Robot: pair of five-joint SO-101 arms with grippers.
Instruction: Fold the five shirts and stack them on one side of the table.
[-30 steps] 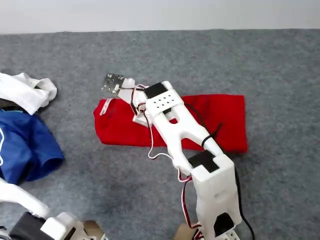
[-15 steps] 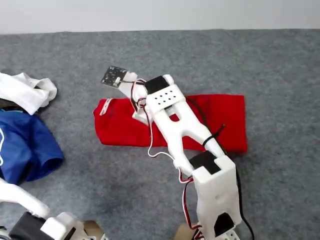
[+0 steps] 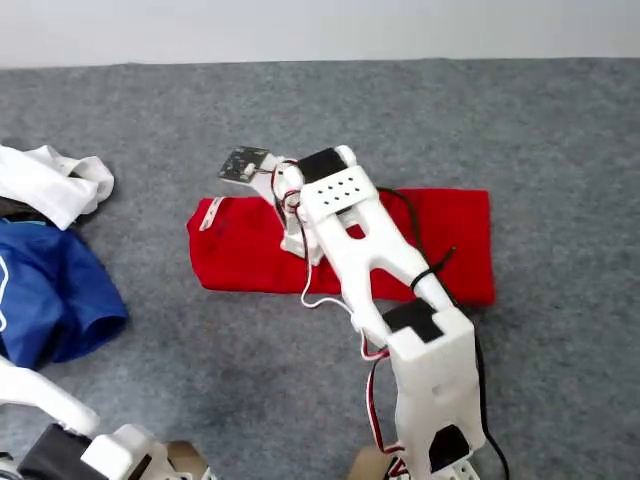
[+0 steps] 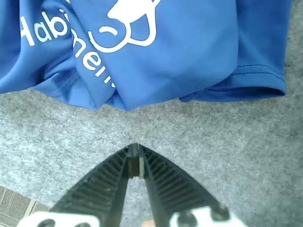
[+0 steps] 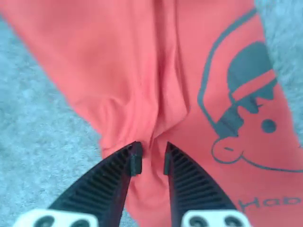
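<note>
Grey table (image 3: 520, 130): red shirt (image 3: 240, 255), blue shirt (image 3: 50, 290), white shirt (image 3: 50, 180) (one each). Right hand (image 5: 149, 158) is over red shirt; left hand (image 4: 135, 163) closed.

The grey, carpet-like table (image 3: 520, 120) carries a folded red shirt (image 3: 240, 258) mid-table, with a blue shirt (image 3: 50, 290) and a white shirt (image 3: 55, 180) (both bunched) at one side.

Bare carpet (image 3: 160, 290) between red shirt (image 3: 240, 255) and blue shirt (image 3: 50, 290), white shirt (image 3: 50, 185) beyond

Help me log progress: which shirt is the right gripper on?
The red shirt, flat mid-table: the right gripper is over a fold of it. The blue shirt and white shirt lie crumpled, apart from it.
</note>
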